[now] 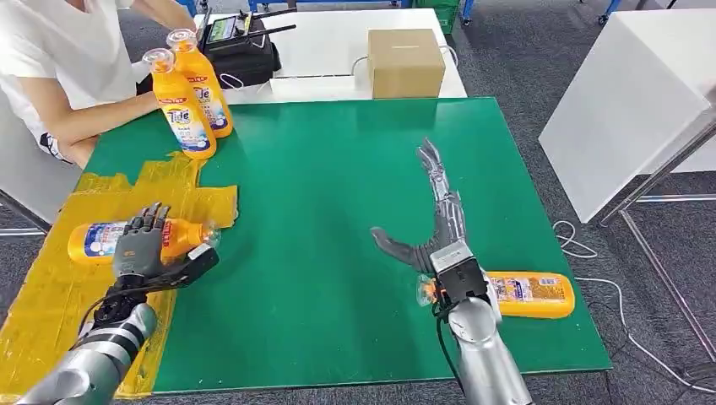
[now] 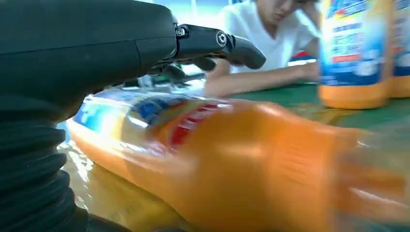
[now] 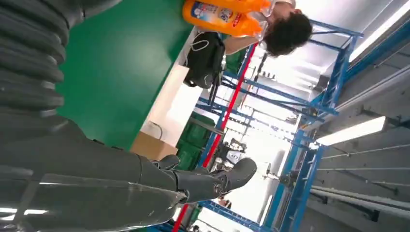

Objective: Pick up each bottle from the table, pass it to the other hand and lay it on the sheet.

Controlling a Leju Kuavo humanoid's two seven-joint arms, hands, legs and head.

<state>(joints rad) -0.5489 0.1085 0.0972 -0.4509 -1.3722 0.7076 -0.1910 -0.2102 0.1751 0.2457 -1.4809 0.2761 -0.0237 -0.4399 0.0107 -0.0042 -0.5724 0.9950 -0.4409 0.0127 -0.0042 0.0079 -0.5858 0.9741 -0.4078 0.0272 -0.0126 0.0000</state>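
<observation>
The left hand [image 1: 145,246] is open over a bottle [image 1: 101,239] lying on the yellow sheet [image 1: 51,295] at nine o'clock. The right hand [image 1: 431,211] hovers open, fingers spread; another bottle [image 1: 532,294] lies at its four o'clock on the tabletop [image 1: 321,186].

Orange bottles [image 1: 190,99] with blue-white labels, green table [image 1: 338,211], seemingly yellow sheet [image 1: 51,295].

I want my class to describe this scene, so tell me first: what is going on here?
A humanoid robot works at a green table. Its left hand lies over an orange bottle lying on the yellow sheet. Its right hand is open above the table, with another bottle lying beside that arm. Two more bottles stand upright at the far corner, next to a seated person.
</observation>
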